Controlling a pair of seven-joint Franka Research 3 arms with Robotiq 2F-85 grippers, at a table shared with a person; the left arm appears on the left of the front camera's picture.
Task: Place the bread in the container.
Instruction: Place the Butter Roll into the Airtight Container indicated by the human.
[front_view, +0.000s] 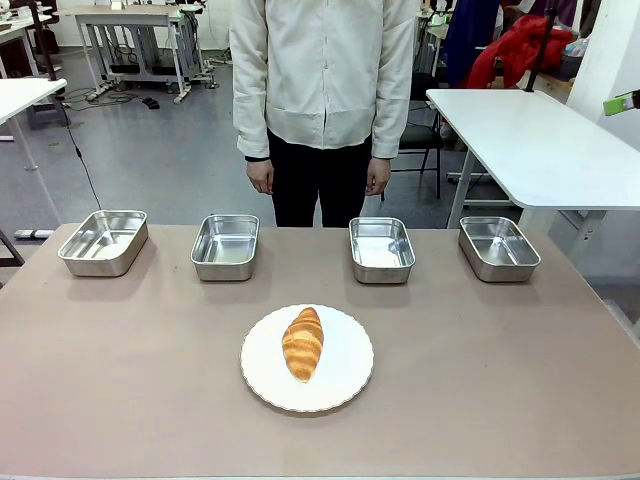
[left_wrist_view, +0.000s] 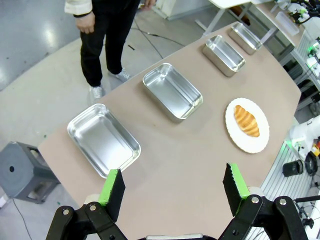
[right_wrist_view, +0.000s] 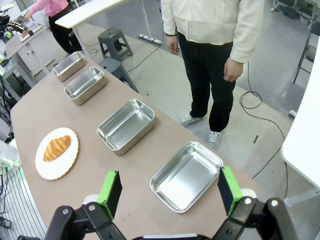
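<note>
**Pre-grasp state: croissant on plate, both claws empty**

**1. Location of the work item.** The croissant (front_view: 303, 343) lies on the round white plate (front_view: 350, 385), roughly centred on it and inside the scalloped rim. It is not in any tray.

**2. Destination.** Four stainless-steel trays (front_view: 225, 246) stand in one row on the person's side of the plate, two to the robot's left of it and two to its right. All four are empty and alike. The two inner trays are nearest the plate. The pictures do not show which tray is meant.

**3. Claw state.**
- The left gripper (left_wrist_view: 173, 170) has its jaws spread wide with nothing between the green pads. It hangs high over the table's left end, well apart from the plate.
- The right gripper (right_wrist_view: 169, 174) has its jaws spread wide and is empty. It hangs high over the right end, equally clear of the plate.

**4. Governing relation.** The croissant's long axis runs nearly straight from the robot's side of the plate to the person's side, with the far tip leaning slightly to the robot's right. The plate sits about mid-table (front_view: 520, 400), so neither arm is clearly nearer, and either could reach it.

**5. Assessment of the next move.** A pick probably calls for a descent over the plate with the fingers closing across the croissant's narrow width, that is, along the table's left-right line. Closing along the long axis would likely slide off the tapered tips.

**6. Bystander.** The person (front_view: 325, 90) stands beyond the tray row, away from the plate, with hands hanging at the sides.
</note>
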